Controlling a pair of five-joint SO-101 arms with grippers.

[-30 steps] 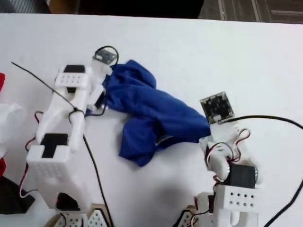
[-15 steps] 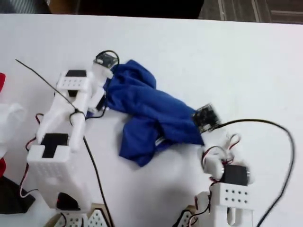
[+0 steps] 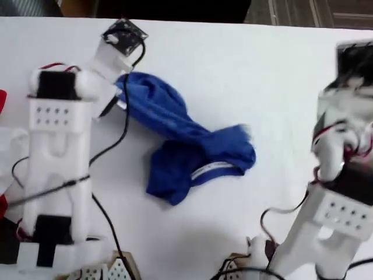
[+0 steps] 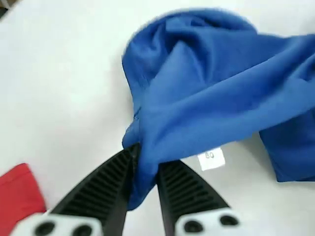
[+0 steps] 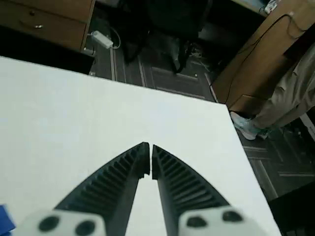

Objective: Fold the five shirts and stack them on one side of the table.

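Observation:
A crumpled blue shirt (image 3: 186,140) lies across the middle of the white table (image 3: 245,64). My left gripper (image 4: 143,162) is shut on a fold of the blue shirt (image 4: 216,93), with a white label (image 4: 210,157) hanging just beside the fingers. In the high view the left arm (image 3: 55,151) stands at the shirt's left end, holding it up off the table. My right gripper (image 5: 150,160) is shut with nothing in it, raised above bare table near the far right edge. The right arm (image 3: 341,146) sits well clear of the shirt.
Red fabric (image 4: 17,196) lies near the left gripper, and red (image 3: 2,99), white (image 3: 11,151) and dark (image 3: 14,245) cloth sit at the table's left edge. Cables trail beside both arm bases. Beyond the table's far edge are the floor and furniture (image 5: 49,19).
The right gripper let go of the shirt's right end and lifted away to the right. The left arm raised and pulled its end of the shirt toward the far left.

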